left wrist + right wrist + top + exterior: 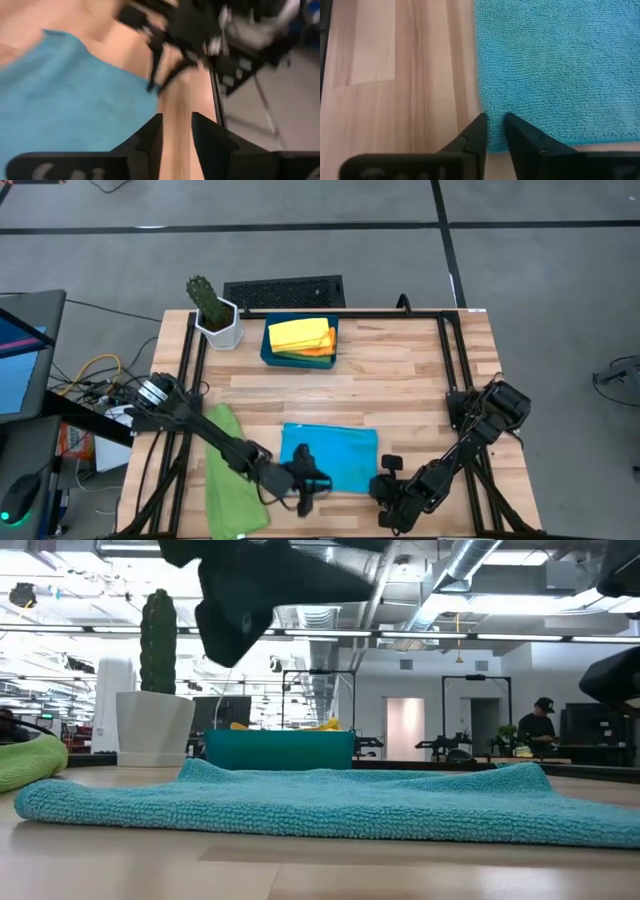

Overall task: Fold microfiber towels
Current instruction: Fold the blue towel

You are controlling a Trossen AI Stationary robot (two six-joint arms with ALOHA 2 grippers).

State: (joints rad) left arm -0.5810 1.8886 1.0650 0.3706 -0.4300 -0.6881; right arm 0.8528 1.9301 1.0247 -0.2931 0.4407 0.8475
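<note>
A sky-blue towel [335, 450] lies flat on the table near its front edge; it is the towel [300, 805] that fills the low view. My left gripper [312, 486] hangs raised above the towel's near edge, open, with only bare wood between its fingers [177, 135]. My right gripper [493, 125] points down at the towel's near right corner [376, 486]. Its fingers stand a narrow gap apart, astride the towel's near edge. A green towel [232, 480] lies crumpled at the near left. Yellow and orange towels [300, 335] lie in a teal tray [266, 352]. My right gripper comes slanting down from the table's right. One fingertip [479, 122] is over bare wood and the other fingertip [512, 122] over the blue towel's near edge [494, 107], close to the near right corner. The towel lies flat there. Whether the fingers touch it, I cannot tell.
A cactus in a white pot [214, 315] stands at the far left, beside the tray. Black frame rails [445, 350] run along the table's left and right sides. Bare wood [400, 395] lies between the tray and the blue towel.
</note>
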